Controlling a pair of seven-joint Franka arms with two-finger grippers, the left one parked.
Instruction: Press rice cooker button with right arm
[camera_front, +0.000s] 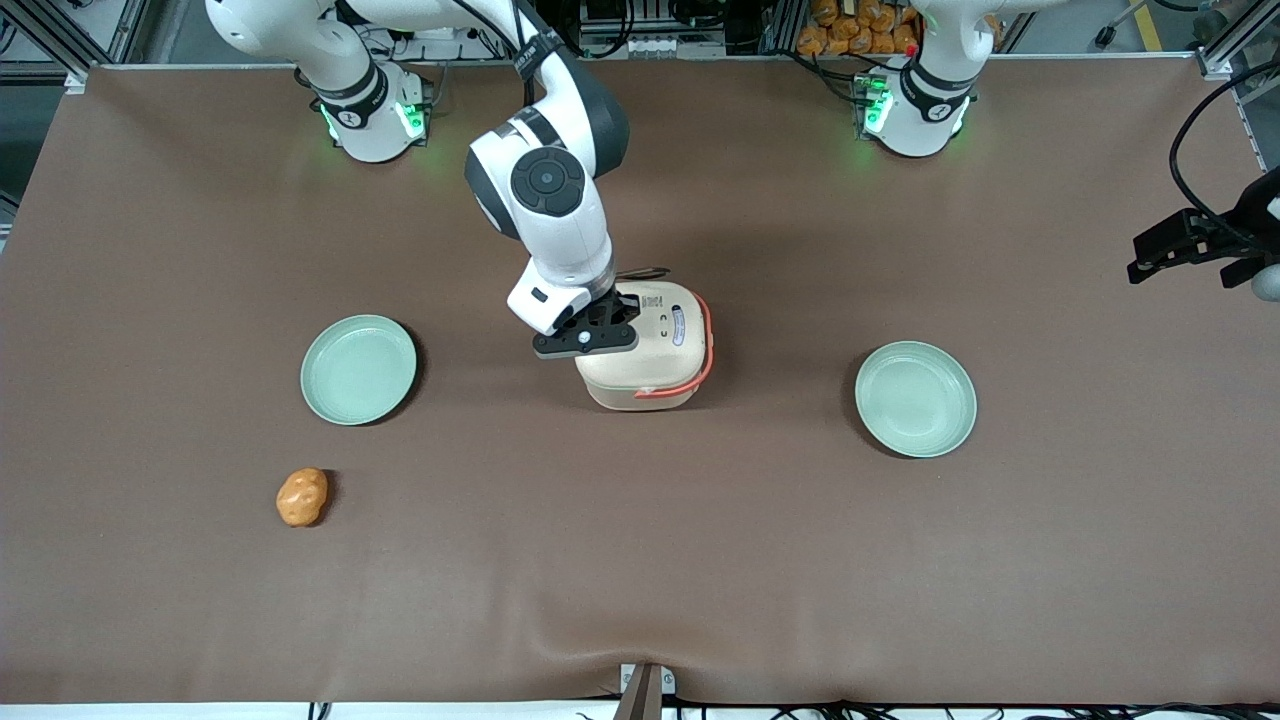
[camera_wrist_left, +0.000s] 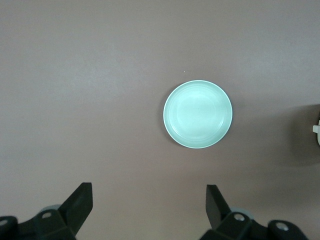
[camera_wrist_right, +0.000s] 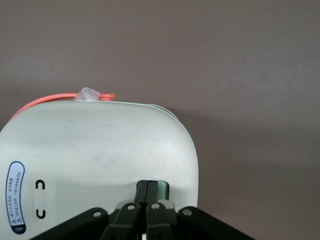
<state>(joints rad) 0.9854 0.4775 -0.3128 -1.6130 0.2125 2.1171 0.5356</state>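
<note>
Brown cloth-covered table (camera_front: 700, 560); mid-table, between two round pale green plates (camera_front: 358, 369), cream-white rounded rice cooker (camera_front: 655, 362) with salmon-orange handle. Black two-finger gripper (camera_wrist_right: 148, 189) of white jointed right arm (camera_front: 548, 215), fingers clenched together, tips touching small pale green button (camera_wrist_right: 163, 190) at lid edge.

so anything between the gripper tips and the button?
Nothing. In the right wrist view the shut gripper sits right at the button on the rice cooker lid's edge, with no visible gap.
</note>
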